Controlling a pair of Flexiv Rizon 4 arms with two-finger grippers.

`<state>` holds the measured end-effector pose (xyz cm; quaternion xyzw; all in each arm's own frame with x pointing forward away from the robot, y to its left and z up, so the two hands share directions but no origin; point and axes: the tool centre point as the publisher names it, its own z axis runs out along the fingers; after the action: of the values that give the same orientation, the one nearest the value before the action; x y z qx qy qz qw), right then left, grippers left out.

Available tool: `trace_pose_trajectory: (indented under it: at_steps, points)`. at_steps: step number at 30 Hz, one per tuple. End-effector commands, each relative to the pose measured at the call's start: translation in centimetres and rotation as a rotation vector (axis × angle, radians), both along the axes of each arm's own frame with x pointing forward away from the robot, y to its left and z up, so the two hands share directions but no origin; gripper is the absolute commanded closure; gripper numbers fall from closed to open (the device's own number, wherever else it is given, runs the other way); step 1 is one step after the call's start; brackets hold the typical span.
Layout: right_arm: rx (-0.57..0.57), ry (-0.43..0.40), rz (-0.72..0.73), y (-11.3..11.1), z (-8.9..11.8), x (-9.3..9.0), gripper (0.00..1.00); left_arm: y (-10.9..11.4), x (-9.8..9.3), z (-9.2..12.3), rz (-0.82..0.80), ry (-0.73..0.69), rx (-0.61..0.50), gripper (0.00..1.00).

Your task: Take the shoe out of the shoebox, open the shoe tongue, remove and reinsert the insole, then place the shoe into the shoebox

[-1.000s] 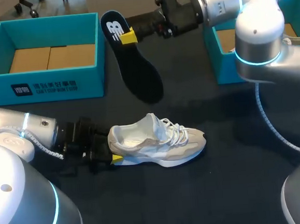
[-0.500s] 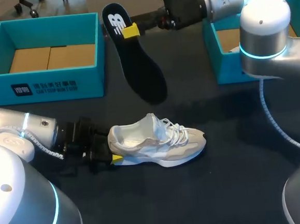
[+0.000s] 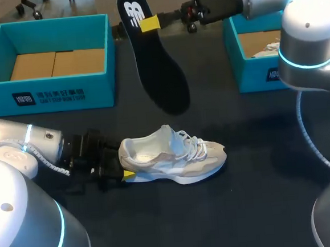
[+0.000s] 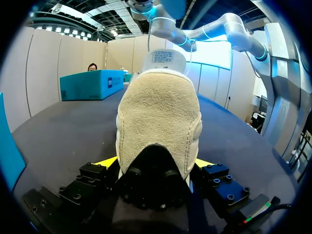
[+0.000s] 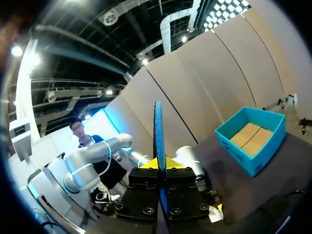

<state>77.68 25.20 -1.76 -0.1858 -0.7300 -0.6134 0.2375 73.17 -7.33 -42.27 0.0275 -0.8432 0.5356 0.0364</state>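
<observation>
Shoe: heel fills the left wrist view, toe hidden. Insole shows edge-on only in the right wrist view. Shoe is white and beige, upright on the table. Insole is dark and hangs in the air beyond the shoe. Left tool clamps the heel. Right tool pinches the insole.

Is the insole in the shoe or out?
Out: the right gripper holds the insole in the air, apart from the shoe below.

Right jaws pinch insole, raised above table; left jaws at shoe heel (shoe upright).
</observation>
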Motion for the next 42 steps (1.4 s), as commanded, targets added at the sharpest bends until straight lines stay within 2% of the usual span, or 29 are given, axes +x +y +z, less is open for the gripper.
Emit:
trace_pose_trajectory:
  at_steps: [1,18,23,29,34,36,42]
  points:
    - [-0.024,-0.001,-0.060,-0.7,1.4,-1.9,1.00,0.0,0.1,-0.1,-0.001,0.002,0.003,1.00]
    - [-0.055,0.045,-0.166,-1.5,4.9,-6.4,1.00,0.0,0.1,-0.1,-0.001,0.002,0.003,1.00]
    - [-0.049,0.088,-0.192,-1.4,5.0,-7.7,1.00,0.0,0.1,-0.1,-0.001,0.002,0.003,1.00]
    - [-0.045,0.101,-0.218,-2.0,4.7,-9.0,1.00,0.0,0.1,-0.1,-0.001,0.002,0.003,1.00]
    - [-0.075,0.067,-0.200,-2.5,4.3,-9.7,1.00,0.0,0.1,-0.1,-0.001,0.002,0.003,1.00]
    - [-0.131,0.032,-0.235,-2.9,4.2,-9.8,1.00,0.0,0.1,-0.1,-0.001,0.002,0.003,1.00]
    - [-0.131,0.032,-0.235,-2.9,4.2,-9.8,1.00,0.0,0.1,-0.1,-0.001,0.002,0.003,1.00]
